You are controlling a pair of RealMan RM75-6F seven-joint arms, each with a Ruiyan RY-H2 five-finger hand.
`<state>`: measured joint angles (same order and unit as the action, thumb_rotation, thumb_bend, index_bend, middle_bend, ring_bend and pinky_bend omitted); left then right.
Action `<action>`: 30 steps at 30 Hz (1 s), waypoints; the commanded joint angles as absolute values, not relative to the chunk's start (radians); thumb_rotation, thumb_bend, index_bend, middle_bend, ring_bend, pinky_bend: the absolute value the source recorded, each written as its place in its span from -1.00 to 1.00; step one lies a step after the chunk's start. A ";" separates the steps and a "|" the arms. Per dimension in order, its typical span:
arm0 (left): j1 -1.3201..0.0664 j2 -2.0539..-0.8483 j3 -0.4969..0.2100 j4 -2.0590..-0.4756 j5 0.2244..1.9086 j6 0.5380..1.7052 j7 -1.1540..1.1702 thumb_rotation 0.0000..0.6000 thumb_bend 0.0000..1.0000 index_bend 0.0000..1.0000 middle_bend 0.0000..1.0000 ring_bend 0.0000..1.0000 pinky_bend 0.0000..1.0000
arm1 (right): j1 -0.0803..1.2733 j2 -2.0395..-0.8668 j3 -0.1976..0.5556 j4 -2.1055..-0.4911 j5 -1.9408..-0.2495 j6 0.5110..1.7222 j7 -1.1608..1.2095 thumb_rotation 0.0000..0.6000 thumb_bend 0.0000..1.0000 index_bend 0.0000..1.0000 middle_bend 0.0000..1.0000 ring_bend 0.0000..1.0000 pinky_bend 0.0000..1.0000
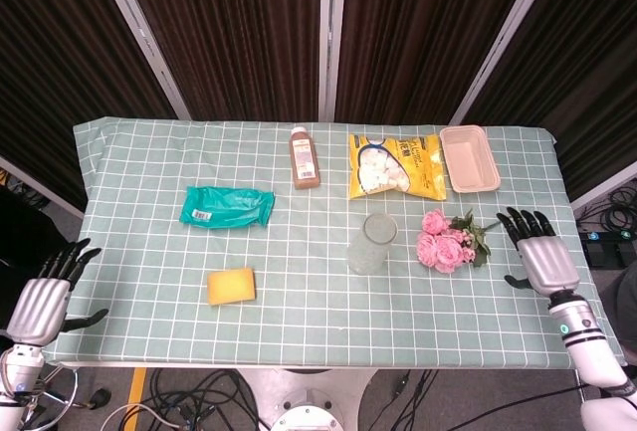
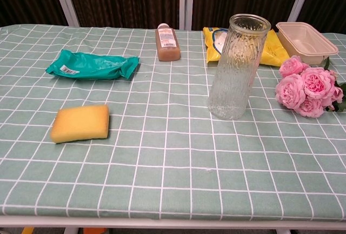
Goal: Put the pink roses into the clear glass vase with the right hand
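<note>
A: Entry. Right hand (image 1: 542,257) sits at the right of the head view over the table edge, fingers spread, holding nothing. Left hand (image 1: 42,302) is at the lower left, off the table, fingers apart, empty.

B: And the roses?

A: Pink roses (image 1: 446,242) lie on the cloth right of centre, blooms toward the glass vase (image 1: 371,243), stems pointing to the upper right. Vase stands upright just left of them, not touching.

B: Advice for the grasp?

A: My judgement: take the stems, not the blooms, then tip them stem-down over the vase mouth. The vase looks tall and narrow, so a side knock could topple it.

B: Surroundings?

A: Green checked tablecloth (image 1: 299,322); dark slatted panels (image 1: 229,23) behind. Also a sponge (image 1: 231,286), teal packet (image 1: 227,206), brown bottle (image 1: 304,158), yellow bag (image 1: 396,167), beige tray (image 1: 469,158).
</note>
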<state>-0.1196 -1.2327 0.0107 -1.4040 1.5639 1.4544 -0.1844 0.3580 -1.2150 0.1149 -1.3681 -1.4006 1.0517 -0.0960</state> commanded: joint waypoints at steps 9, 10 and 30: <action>-0.116 -1.226 0.011 -1.387 1.555 1.453 -0.204 1.00 -0.78 -0.72 -0.94 -1.00 -0.79 | 0.485 -1.297 0.137 -1.360 -1.294 0.887 -0.218 1.00 -0.95 -1.00 -1.00 -1.00 -1.00; -0.115 -1.226 0.011 -1.385 1.554 1.452 -0.206 1.00 -0.78 -0.72 -0.94 -1.00 -0.79 | 0.492 -1.302 0.138 -1.358 -1.285 0.880 -0.227 1.00 -0.96 -1.00 -1.00 -1.00 -1.00; -0.106 -1.231 0.009 -1.344 1.542 1.454 -0.253 1.00 -0.78 -0.72 -0.94 -1.00 -0.79 | 0.615 -1.430 0.131 -1.276 -1.129 0.765 -0.371 1.00 -0.97 -1.00 -1.00 -1.00 -1.00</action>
